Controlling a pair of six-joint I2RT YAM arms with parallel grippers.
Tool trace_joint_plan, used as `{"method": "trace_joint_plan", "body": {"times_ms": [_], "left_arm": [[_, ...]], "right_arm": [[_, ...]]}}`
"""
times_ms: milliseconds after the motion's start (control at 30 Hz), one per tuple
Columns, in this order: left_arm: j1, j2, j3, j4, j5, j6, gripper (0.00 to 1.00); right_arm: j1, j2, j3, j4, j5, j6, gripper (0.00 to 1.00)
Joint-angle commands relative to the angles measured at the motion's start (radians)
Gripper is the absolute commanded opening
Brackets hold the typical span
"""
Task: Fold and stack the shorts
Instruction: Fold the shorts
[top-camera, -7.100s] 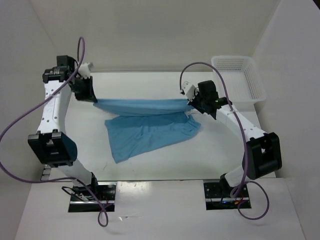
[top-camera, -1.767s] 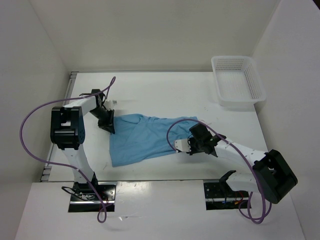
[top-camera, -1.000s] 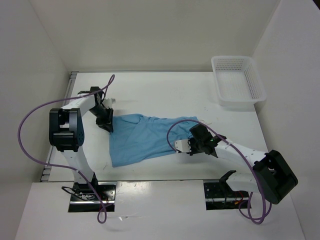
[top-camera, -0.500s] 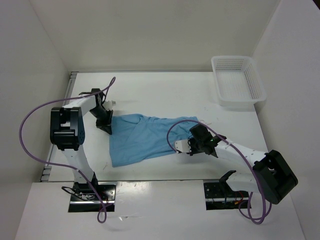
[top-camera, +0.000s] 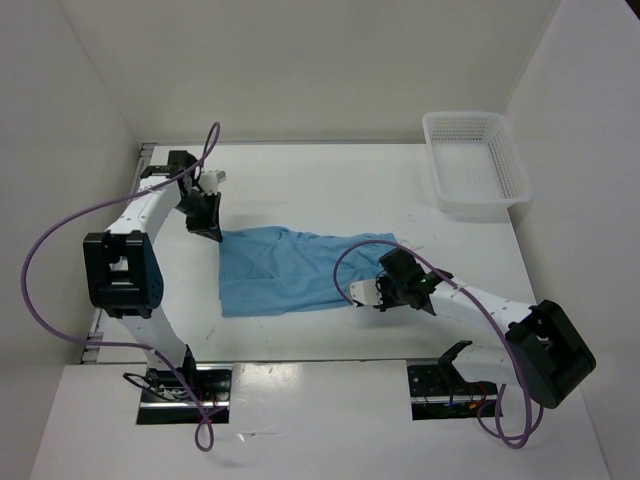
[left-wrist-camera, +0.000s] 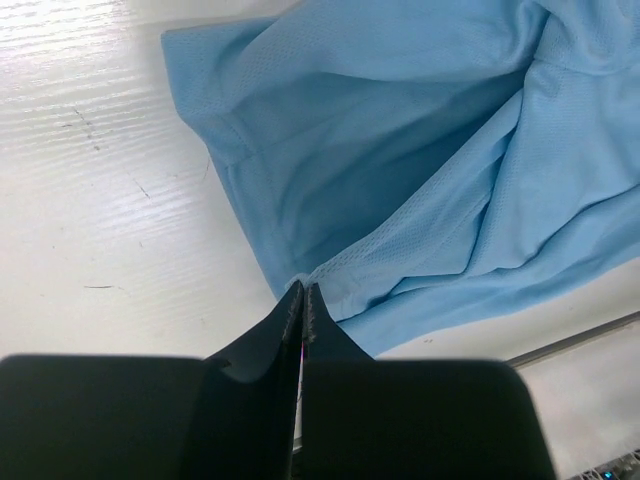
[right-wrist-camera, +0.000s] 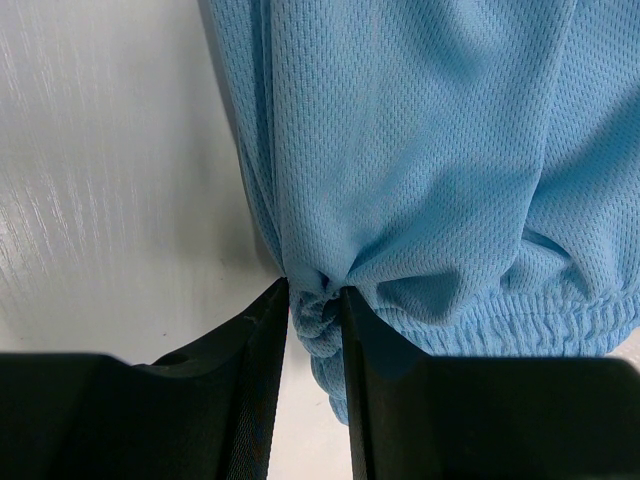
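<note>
The left gripper (left-wrist-camera: 303, 294) is pinching a thin hem of the shorts (top-camera: 290, 272), jaws fully together, cloth spreading ahead of its tips; the right gripper (right-wrist-camera: 316, 300) is clamping a bunched fold by the waistband between slightly parted jaws. The shorts are lying spread between both grippers.

Shorts (left-wrist-camera: 400, 150) cut off top/rt (wrist cams).
</note>
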Motion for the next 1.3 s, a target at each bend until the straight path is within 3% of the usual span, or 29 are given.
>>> {"method": "trace_joint_plan", "body": {"times_ms": [0, 300, 800, 833, 900, 933, 1000, 1133, 1267], "left_arm": [[0.034, 0.066, 0.062, -0.024, 0.018, 0.004, 0.00], [0.057, 0.273, 0.153, 0.034, -0.069, 0.004, 0.00], [0.057, 0.231, 0.231, 0.067, -0.026, 0.004, 0.01], [0.057, 0.230, 0.231, 0.067, -0.013, 0.004, 0.02], [0.044, 0.241, 0.231, 0.067, -0.012, 0.004, 0.06], [0.028, 0.262, 0.219, 0.067, -0.029, 0.004, 0.08], [0.012, 0.281, 0.219, 0.057, -0.029, 0.004, 0.10], [0.012, 0.306, 0.208, 0.057, -0.029, 0.004, 0.12], [0.012, 0.315, 0.208, 0.067, -0.019, 0.004, 0.18]], "right_arm": [[0.011, -0.003, -0.021, -0.032, -0.009, -0.002, 0.33], [0.011, -0.012, -0.040, -0.032, -0.009, -0.002, 0.33], [0.011, -0.072, 0.028, -0.084, -0.029, 0.084, 0.33], [0.011, -0.072, 0.037, -0.084, -0.029, 0.084, 0.34], [0.011, -0.083, 0.046, -0.084, -0.038, 0.096, 0.52], [0.011, -0.083, 0.074, -0.094, -0.052, 0.130, 0.60], [0.011, -0.092, 0.189, -0.120, -0.090, 0.183, 0.64], [0.053, -0.040, 0.436, -0.131, -0.207, 0.349, 0.66], [0.194, 0.064, 0.517, -0.021, -0.228, 0.457, 0.62]]}}
